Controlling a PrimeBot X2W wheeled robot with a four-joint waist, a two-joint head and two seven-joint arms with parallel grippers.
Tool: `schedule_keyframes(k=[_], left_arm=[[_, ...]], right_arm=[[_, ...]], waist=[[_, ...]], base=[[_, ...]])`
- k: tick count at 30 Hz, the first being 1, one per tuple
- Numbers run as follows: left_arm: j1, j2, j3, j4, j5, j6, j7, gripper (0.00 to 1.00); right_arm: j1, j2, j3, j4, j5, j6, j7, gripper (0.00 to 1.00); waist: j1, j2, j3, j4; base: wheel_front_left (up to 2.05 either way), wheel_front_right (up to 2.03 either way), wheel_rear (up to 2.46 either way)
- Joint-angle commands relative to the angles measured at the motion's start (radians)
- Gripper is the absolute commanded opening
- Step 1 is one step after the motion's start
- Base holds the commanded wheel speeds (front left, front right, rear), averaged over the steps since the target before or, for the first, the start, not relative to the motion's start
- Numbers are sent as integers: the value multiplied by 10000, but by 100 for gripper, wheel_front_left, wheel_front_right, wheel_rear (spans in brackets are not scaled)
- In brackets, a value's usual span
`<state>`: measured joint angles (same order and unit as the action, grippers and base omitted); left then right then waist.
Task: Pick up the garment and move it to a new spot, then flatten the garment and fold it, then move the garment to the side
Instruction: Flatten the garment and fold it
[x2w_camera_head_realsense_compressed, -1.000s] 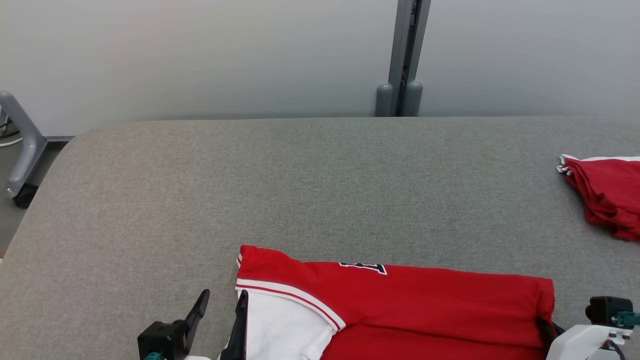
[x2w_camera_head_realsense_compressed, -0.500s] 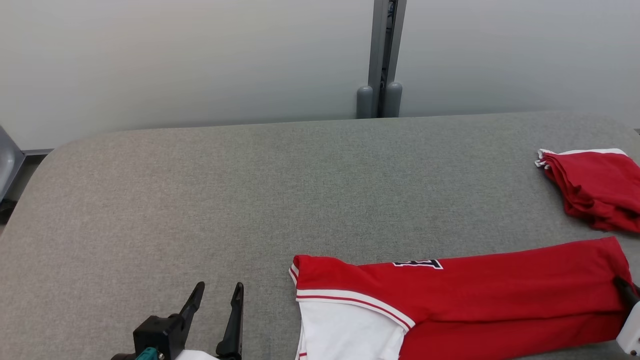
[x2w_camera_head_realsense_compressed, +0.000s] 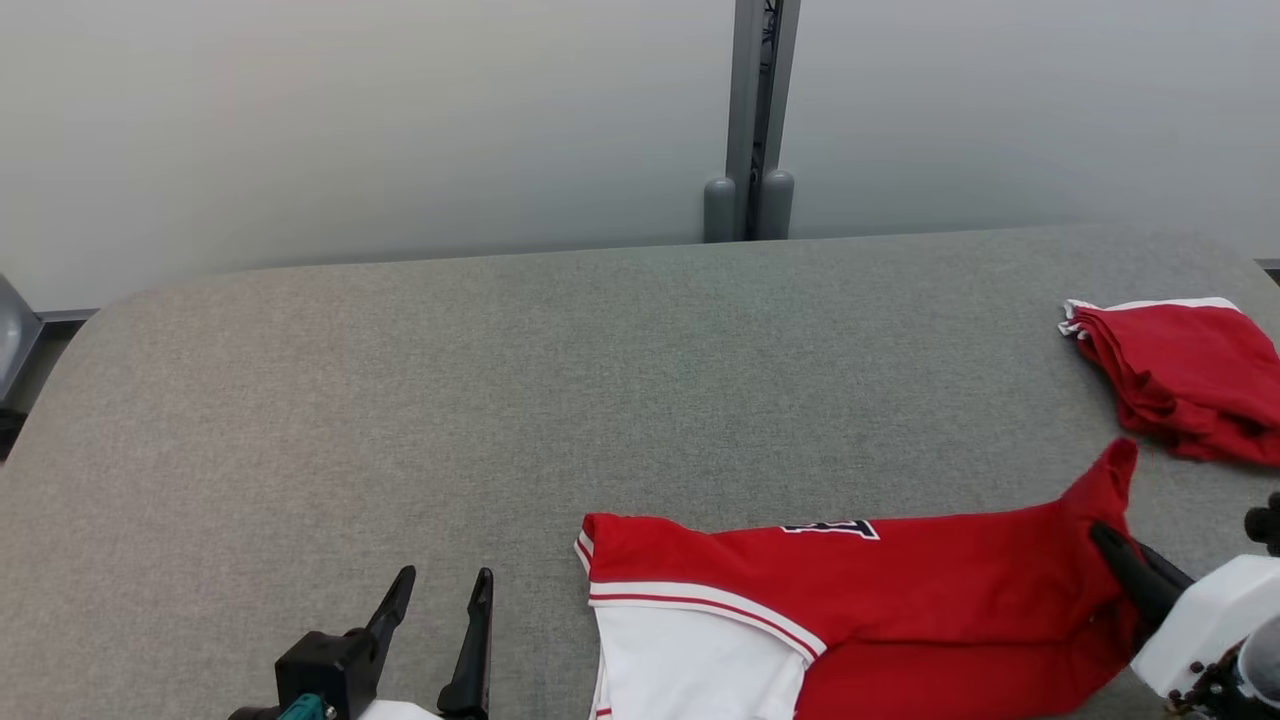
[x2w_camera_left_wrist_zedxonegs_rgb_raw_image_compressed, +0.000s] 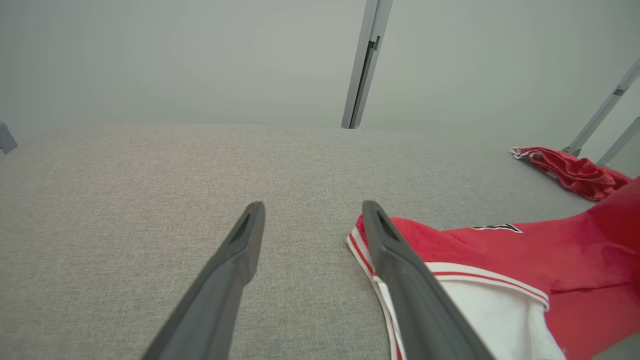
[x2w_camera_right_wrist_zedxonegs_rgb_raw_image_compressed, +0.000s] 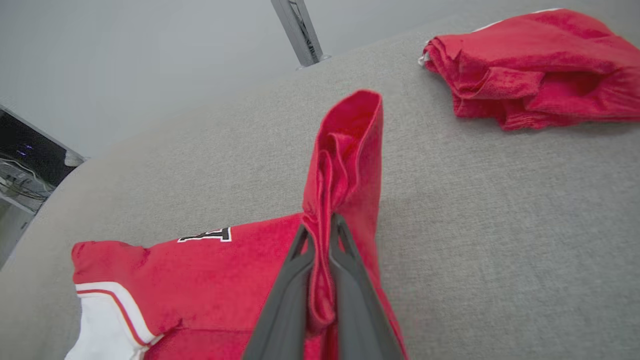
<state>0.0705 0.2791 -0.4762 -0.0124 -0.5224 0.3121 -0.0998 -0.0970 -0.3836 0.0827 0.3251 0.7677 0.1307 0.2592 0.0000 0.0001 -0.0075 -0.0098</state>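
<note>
The garment (x2w_camera_head_realsense_compressed: 900, 590) is a red shirt with white sleeve panels and red stripes, folded into a long band along the table's near edge. My right gripper (x2w_camera_head_realsense_compressed: 1105, 540) is shut on its right end and lifts that corner off the cloth surface; in the right wrist view the red fabric (x2w_camera_right_wrist_zedxonegs_rgb_raw_image_compressed: 345, 150) stands up bunched between the fingers (x2w_camera_right_wrist_zedxonegs_rgb_raw_image_compressed: 350, 265). My left gripper (x2w_camera_head_realsense_compressed: 440, 590) is open at the lower left, a little left of the shirt's sleeve end (x2w_camera_left_wrist_zedxonegs_rgb_raw_image_compressed: 395, 235), holding nothing.
A second red garment (x2w_camera_head_realsense_compressed: 1180, 375) lies crumpled at the table's far right. The grey padded table (x2w_camera_head_realsense_compressed: 400, 400) stretches wide to the left and back. A grey post (x2w_camera_head_realsense_compressed: 748, 120) stands against the wall behind.
The camera shifted right early on. Since half a second ago my right gripper has raised the garment's right end and drawn it inward. The left gripper stays open and still.
</note>
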Motion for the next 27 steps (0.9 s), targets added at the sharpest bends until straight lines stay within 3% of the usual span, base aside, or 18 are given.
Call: schedule_keyframes(k=[1,7,12,20,27], left_arm=[[-218,80,4,15,12,9,-9,100],[-260,73,-47,22,18,8,-3,100],[-379,58,-107,51,28,-20,-1,100],[-531,83,-188,97,61,-94,33,100],[-663,83,-260,127,75,-114,57,100]], right_arm=[[132,182,42,-563,206,3,290,0],[392,879,445,-2290,377,3,1191,0],[352,1629,1276,-3020,325,4,1707,0],[-153,2767,2812,-2240,143,3,1339,0],[-787,3181,3829,-939,230,3,567,0]], waist=[[0,-1,-18,59],[0,-1,-57,260],[0,-1,-68,438],[0,-1,-44,805],[0,-1,-35,1108]], base=[[0,0,0],[0,0,0],[0,0,0],[0,0,0],[0,0,0]])
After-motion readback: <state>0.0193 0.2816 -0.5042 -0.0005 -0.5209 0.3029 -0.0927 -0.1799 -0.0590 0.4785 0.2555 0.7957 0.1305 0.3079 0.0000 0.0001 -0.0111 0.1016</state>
